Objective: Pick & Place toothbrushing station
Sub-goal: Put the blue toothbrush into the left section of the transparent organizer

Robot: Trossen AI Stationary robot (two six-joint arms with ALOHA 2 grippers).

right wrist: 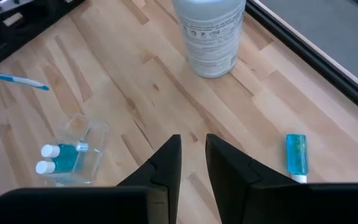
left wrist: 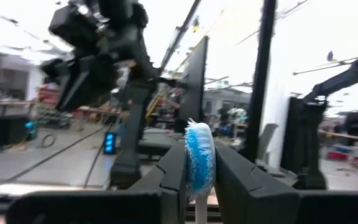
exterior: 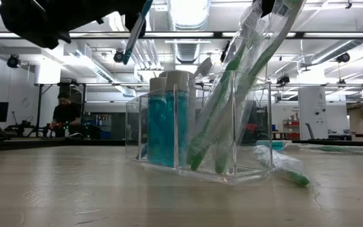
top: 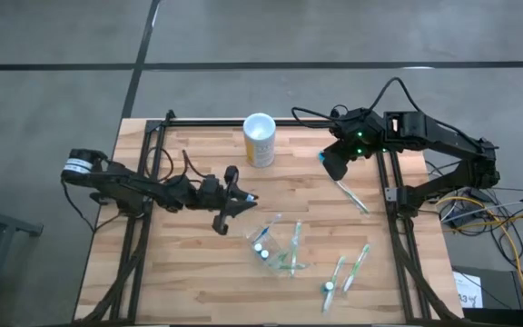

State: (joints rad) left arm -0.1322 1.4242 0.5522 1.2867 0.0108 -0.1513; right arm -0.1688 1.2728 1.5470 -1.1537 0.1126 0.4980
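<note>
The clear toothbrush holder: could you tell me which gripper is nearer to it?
Left. The left gripper, holding a toothbrush, sits just beside the holder; the right gripper is farther, toward the back.

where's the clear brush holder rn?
High view: the clear holder stands at the table's front centre, just right of the left gripper, with two wrapped toothbrushes lying on the wood to its right.
</note>
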